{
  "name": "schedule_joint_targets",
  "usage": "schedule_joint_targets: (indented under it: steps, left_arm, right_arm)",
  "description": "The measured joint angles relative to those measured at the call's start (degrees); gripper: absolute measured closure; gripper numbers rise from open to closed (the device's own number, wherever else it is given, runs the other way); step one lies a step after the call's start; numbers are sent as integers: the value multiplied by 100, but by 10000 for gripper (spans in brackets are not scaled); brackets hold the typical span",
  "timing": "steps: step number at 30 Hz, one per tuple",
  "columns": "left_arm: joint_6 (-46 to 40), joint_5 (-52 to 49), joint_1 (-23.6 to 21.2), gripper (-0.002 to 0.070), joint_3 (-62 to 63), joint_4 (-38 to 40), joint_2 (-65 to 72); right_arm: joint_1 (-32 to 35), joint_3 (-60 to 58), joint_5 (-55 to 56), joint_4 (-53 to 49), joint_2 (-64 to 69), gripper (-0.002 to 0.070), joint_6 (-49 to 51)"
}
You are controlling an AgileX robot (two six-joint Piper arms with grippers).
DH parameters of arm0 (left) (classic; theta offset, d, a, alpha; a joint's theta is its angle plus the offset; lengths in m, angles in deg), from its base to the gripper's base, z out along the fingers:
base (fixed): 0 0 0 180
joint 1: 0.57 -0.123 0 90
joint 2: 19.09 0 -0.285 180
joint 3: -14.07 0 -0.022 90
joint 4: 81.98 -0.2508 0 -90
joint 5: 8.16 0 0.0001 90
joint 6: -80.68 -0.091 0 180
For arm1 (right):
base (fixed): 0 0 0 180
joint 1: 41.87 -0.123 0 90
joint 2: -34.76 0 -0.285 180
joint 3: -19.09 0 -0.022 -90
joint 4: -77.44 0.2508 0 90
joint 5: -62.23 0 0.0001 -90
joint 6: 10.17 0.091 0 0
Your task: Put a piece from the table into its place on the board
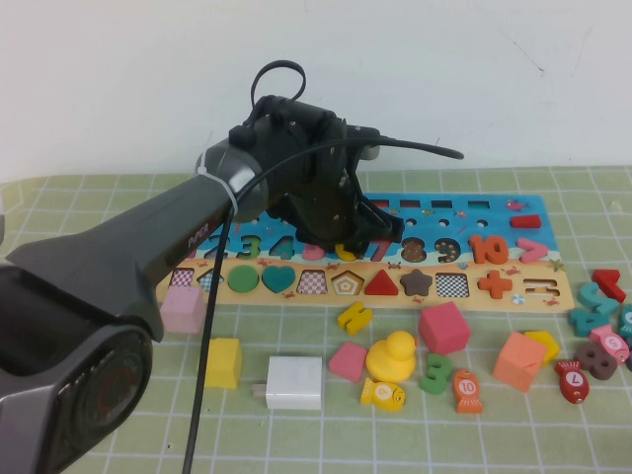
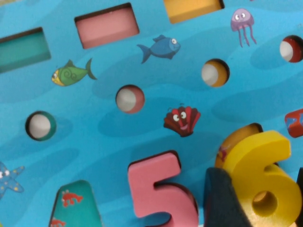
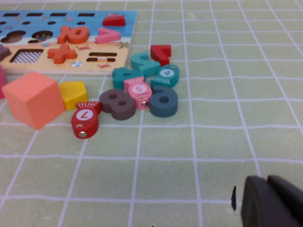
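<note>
high view, step: I have the left gripper (image 1: pixel 348 240) down over the blue upper part of the board (image 1: pixel 553 286), between the pink 5 and the dark 7, with the yellow 6 (image 1: pixel 346 252) showing just under it. I judge this as the seating step, piece at its recess.
high view, right gripper: not in this view.
high view, writing: "PIPER" reads along the left arm's link. The board shows 10 (image 1: pixel 488 249) in orange, and plus and equals signs on the tan strip.
high view, loose things: a white block (image 1: pixel 294 382), a yellow duck (image 1: pixel 392 355) and a yellow zigzag piece (image 1: pixel 354 317) lie on the green checked mat, well apart from the board's numeral row.
left wrist view, pincer: one dark finger (image 2: pixel 222 198) touches the side of the yellow 6 (image 2: pixel 265 177); the other finger barely shows at the edge, so I read the jaws as pinching the 6.
left wrist view, fit: the 6 sits tilted, its top riding over the recess rim beside the pink 5 (image 2: pixel 158 189).
left wrist view, next move: I judge it needs squaring to the recess, pressing flat, then letting go.
right wrist view, right gripper: right gripper (image 3: pixel 272 201) hovers low over bare mat, near no piece; I cannot tell its spread.
right wrist view, writing: fish tokens read 7 (image 3: pixel 84 116), 5 (image 3: pixel 138 89) and 4 (image 3: pixel 166 73).
</note>
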Motion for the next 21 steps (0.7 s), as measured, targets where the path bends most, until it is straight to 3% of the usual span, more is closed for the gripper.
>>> schedule_joint_targets:
  steps: [4, 15, 18, 21]
  left_arm:
    - [21, 0, 0, 331, 0, 0, 0]
    - [-31, -179, 0, 315, 700, -61, 25]
    - [-260, -387, 11, 337, 1149, -61, 25]
    - [-489, -818, 35, 421, 1701, -198, 25]
  right_arm:
    - [0, 0, 0, 0, 0, 679, 0]
    - [0, 0, 0, 0, 0, 679, 0]
    - [0, 0, 0, 0, 0, 679, 0]
    - [0, 0, 0, 0, 0, 679, 0]
